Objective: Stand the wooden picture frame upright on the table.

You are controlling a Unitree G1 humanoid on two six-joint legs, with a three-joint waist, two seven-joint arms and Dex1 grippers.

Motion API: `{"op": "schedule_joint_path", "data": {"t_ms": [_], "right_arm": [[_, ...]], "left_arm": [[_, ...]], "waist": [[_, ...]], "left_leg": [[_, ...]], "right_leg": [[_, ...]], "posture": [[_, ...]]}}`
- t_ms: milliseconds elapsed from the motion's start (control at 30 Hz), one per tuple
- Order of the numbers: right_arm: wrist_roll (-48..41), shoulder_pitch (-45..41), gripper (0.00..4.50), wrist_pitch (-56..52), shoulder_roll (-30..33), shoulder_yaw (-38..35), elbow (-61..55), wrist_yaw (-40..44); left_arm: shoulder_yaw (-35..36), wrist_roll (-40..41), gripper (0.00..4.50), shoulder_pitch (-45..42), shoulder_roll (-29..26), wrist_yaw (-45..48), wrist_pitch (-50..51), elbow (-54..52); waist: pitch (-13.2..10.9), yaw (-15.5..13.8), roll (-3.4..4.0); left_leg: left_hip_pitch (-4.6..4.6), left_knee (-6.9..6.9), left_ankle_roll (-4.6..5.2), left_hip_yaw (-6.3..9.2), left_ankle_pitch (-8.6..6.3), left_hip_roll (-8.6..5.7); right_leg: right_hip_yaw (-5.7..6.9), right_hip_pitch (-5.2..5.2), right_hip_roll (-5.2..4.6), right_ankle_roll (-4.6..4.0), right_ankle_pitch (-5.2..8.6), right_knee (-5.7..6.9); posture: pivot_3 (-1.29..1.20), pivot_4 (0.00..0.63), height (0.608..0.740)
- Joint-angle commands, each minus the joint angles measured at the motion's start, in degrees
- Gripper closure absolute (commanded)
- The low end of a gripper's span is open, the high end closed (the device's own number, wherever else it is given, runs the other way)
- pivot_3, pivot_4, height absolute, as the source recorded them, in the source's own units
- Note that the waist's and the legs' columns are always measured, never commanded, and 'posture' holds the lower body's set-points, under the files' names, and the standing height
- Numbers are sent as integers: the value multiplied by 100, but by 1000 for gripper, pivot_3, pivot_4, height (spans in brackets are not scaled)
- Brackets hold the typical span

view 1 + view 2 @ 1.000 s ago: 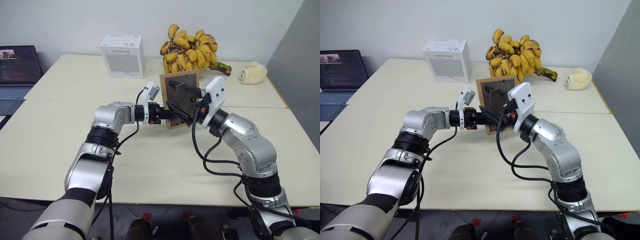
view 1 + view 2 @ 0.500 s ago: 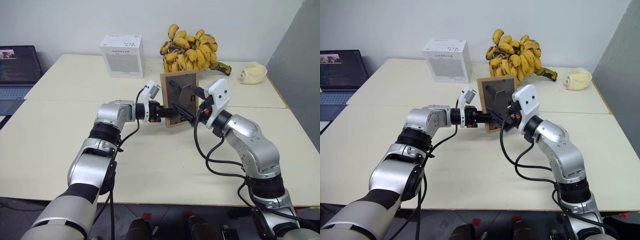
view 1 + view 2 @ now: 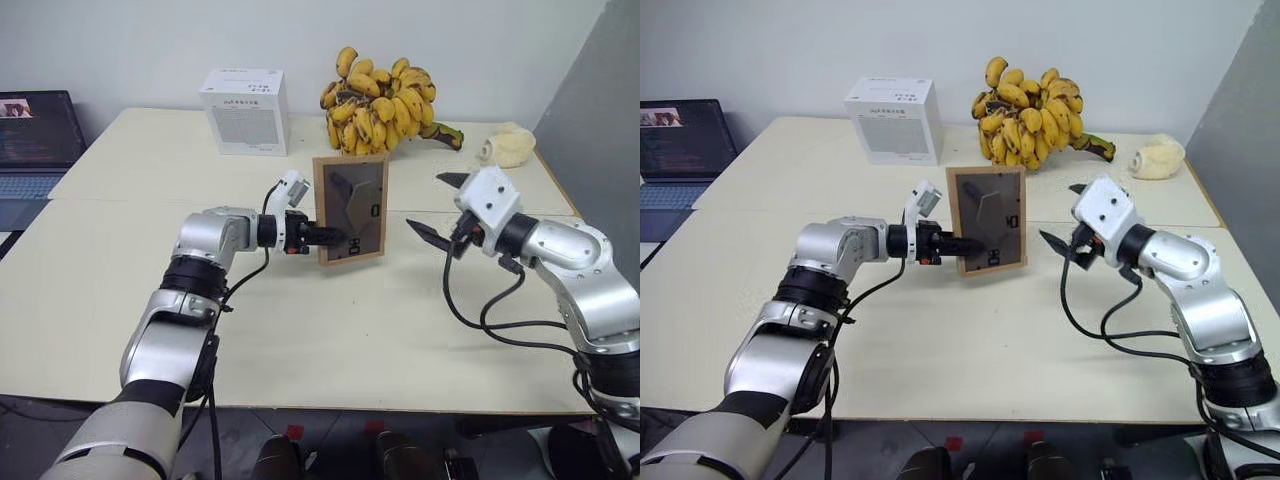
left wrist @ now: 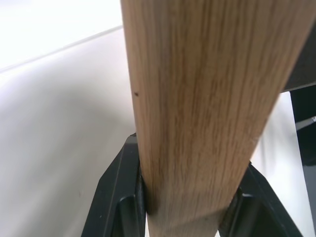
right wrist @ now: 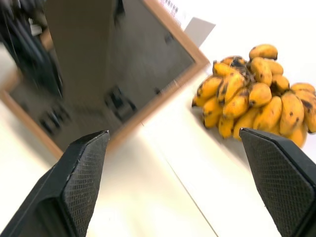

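The wooden picture frame stands upright near the middle of the table, its dark back with the fold-out stand facing me and its lower edge down at the tabletop. My left gripper reaches in from the left and is shut on the frame's left edge. The left wrist view shows the light-wood edge clamped between the black fingers. My right gripper hovers to the right of the frame, open and apart from it. In the right wrist view, the frame's back lies beyond the spread fingertips.
A white box and a big bunch of bananas sit at the back of the table, behind the frame. A cream lump lies at the back right. A laptop stands off the table's left side.
My right gripper has let go of the frame's back and swung away to the right. The frame, still in the left gripper, has turned straighter and shifted slightly left.
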State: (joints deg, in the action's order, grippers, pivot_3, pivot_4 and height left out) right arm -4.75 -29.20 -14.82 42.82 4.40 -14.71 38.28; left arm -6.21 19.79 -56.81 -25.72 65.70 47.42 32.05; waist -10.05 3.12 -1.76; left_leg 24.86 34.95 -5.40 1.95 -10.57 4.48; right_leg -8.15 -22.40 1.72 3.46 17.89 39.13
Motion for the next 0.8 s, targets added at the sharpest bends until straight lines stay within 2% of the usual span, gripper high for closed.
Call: {"op": "schedule_joint_path", "data": {"t_ms": [33, 167, 300, 400, 567, 800], "right_arm": [[1494, 106, 64, 2859, 481, 298, 885, -516], [3604, -282, 64, 5558, 839, 787, 2309, -2298], [5427, -834, 64, 6754, 818, 1085, 3024, -4486], [6333, -1263, 64, 6869, 635, 1297, 3399, -5813], [7147, -1912, 64, 6689, 313, 1608, 3766, -7206], [7535, -2109, 64, 6556, 244, 1910, 3814, -7967]], "left_arm": [[168, 490, 3215, 184, -253, 83, 826, -1241], [327, 1233, 3215, 627, -661, 35, 2191, -2701], [691, 1962, 3215, 846, -934, -187, 3445, -3643], [972, 2350, 3215, 909, -1022, -398, 4069, -4032], [1186, 2874, 3215, 1046, -1092, -823, 4508, -4125], [1218, 3514, 3215, 1040, -1253, -1325, 4508, -3997]], "waist": [[-1, 6, -1], [-3, 24, 1], [-7, 43, 6], [-9, 34, 3], [-9, 39, 3], [-9, 10, 2]], "left_leg": [[0, 2, 0, -1, 0, 0], [-4, 4, 0, -3, 0, 0], [-8, 6, -2, -10, 1, 0], [-8, 13, -6, -9, 4, 0], [-20, 24, -10, -7, 9, -4], [-19, 23, -10, -6, 9, -4]], "right_leg": [[0, 0, 0, 0, 0, 0], [-3, 0, 0, 0, 0, 5], [-13, -11, 0, 0, 0, 28], [-14, -25, 0, -9, 5, 62], [-16, -24, 0, -16, 9, 92], [-16, -23, -2, -22, 11, 92]], "posture": [[0, 150, 740], [0, 150, 740], [0, 150, 740], [0, 150, 740], [0, 150, 740], [0, 150, 740]]}}
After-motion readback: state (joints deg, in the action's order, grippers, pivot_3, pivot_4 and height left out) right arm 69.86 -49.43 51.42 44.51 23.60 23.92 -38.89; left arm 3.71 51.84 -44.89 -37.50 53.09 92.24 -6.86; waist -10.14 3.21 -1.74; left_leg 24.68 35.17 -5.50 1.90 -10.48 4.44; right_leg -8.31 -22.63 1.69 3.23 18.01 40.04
